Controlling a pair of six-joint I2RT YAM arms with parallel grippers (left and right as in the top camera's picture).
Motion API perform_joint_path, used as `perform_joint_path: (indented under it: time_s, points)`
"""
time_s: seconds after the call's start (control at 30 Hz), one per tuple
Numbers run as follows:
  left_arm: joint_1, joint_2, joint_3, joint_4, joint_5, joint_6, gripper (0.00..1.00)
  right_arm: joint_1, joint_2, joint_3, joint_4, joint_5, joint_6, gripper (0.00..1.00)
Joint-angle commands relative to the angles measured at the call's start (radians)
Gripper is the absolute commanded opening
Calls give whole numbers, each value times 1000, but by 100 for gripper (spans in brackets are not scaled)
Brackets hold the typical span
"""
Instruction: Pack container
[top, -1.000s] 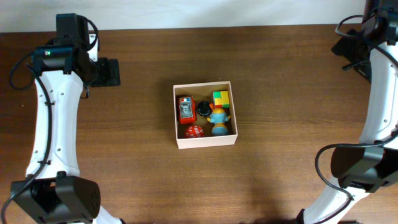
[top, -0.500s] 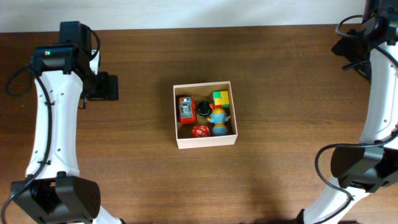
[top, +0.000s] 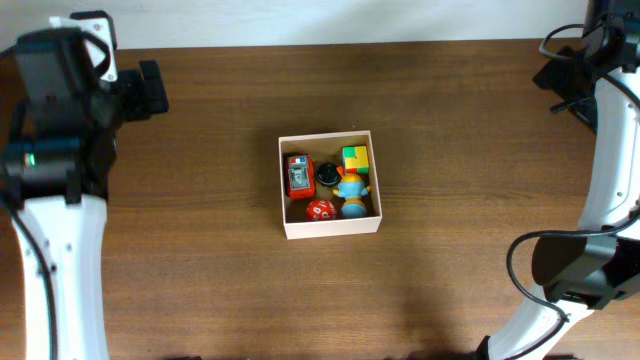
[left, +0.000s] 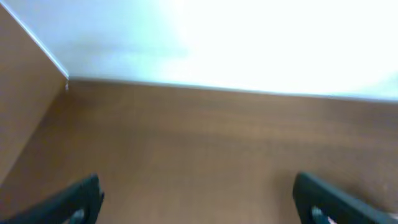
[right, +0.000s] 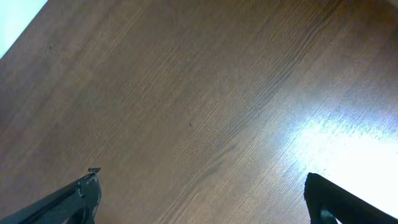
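Container (top: 332, 228) mid-table looks packed to me: toys (top: 298, 176) inside, none left outside that I see. Left gripper (left: 199, 205) and right gripper (right: 199, 199) both gape wide, empty.

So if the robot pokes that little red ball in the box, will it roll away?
It would probably roll, since the red ball looks round. It likely wouldn't get far: the wall of the container is right beside it, and the blue and orange figure is close on its other side. It seems small, so probably light.
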Motion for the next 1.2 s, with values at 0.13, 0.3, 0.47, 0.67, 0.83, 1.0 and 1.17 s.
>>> perform_joint_path:
  time_s: [0.13,0.3,0.47,0.67,0.83,1.0,1.17]
  points:
    - [5,-253,-466,343,48,12,99,-2,-11,19,-1,6,12,99]
    - [9,-468,-793,593,47,12,99,-2,-11,19,0,6,12,98]
    - [9,-678,-1051,776,41,12,99,-2,-11,18,0,6,12,98]
    - [8,-890,-1285,878,42,12,99,-2,-11,18,-1,6,12,99]
    - [-26,-1035,-1451,936,48,12,99,-2,-11,19,0,6,12,99]
    - [-54,-1148,-1554,970,48,12,99,-2,-11,18,-1,6,12,99]
    - [-56,-1246,-1639,979,48,12,99,-2,-11,18,0,6,12,99]
